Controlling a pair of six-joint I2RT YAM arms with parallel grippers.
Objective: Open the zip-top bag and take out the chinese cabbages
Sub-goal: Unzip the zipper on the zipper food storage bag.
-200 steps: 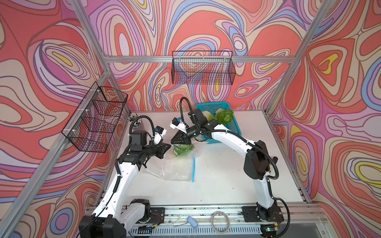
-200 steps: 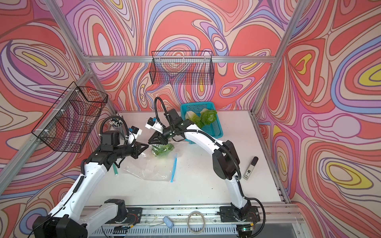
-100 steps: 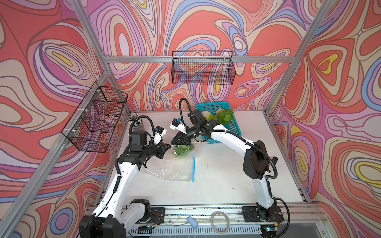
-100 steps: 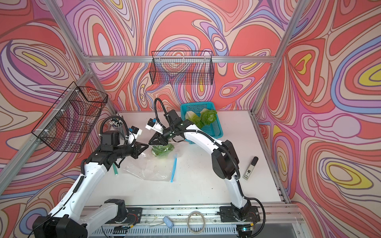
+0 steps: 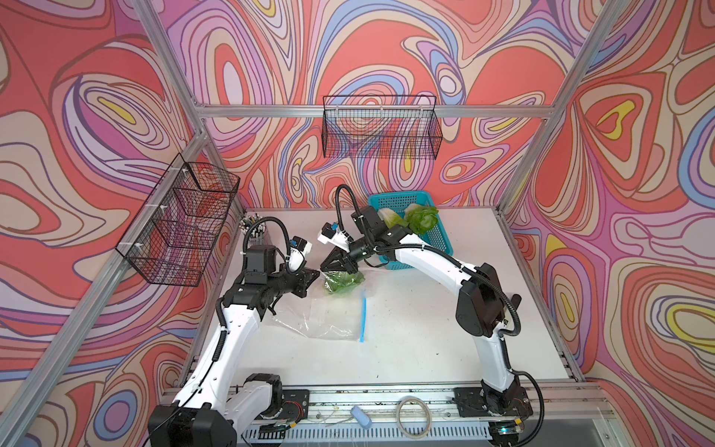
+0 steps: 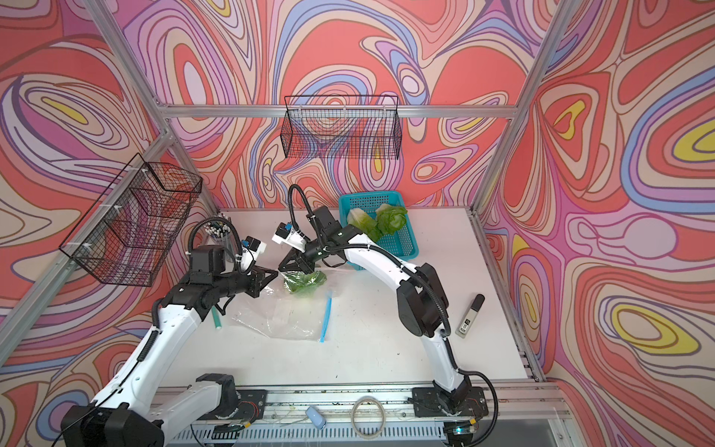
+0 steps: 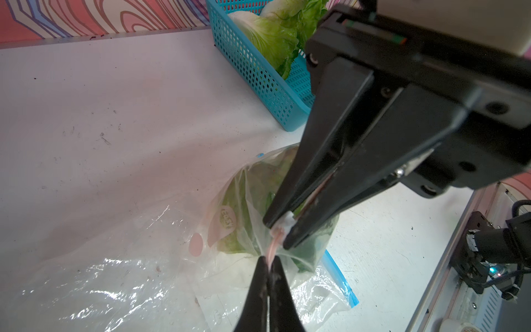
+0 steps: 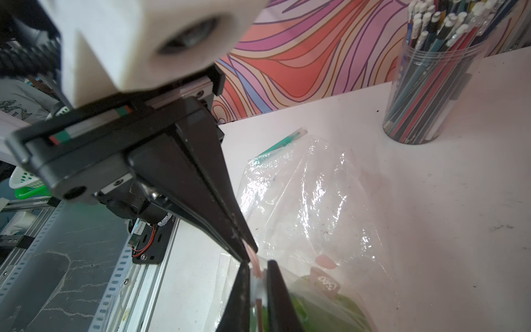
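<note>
Left gripper (image 7: 269,264): jaws fully closed, pinching the pink strip (image 7: 271,248) of the zip-top bag (image 5: 329,323). Right gripper (image 7: 280,234): jaws also clamped on that strip, just beside the left's tips, with a small white tab (image 7: 285,222) caught between them. The arms come in from opposite sides and the tips nearly meet.

Can't tell from either wrist view whether each has its own lip or both sit on the joined strip. My read is that an opposed pinch this close is a peel setup: pull apart and the closure should split right there.

The pinch point is held up off the table (image 5: 425,329), so the film drapes down from it. The rest lies slack and flat, and the blue edge strip (image 5: 362,321) rests on the table.

The bagged cabbage (image 5: 342,281) sits directly under the tips in the raised end, leaves pressed against the film. Its weight likely keeps the film taut below the pinch, which helps the peel.

A paler cabbage (image 5: 390,220) and a greener cabbage (image 5: 425,218) lie in the blue basket (image 5: 441,242) at the back, behind the right wrist. So two of three look done, and one is still inside.

Risk: thin film, so a skewed pull may slip or tear.
</note>
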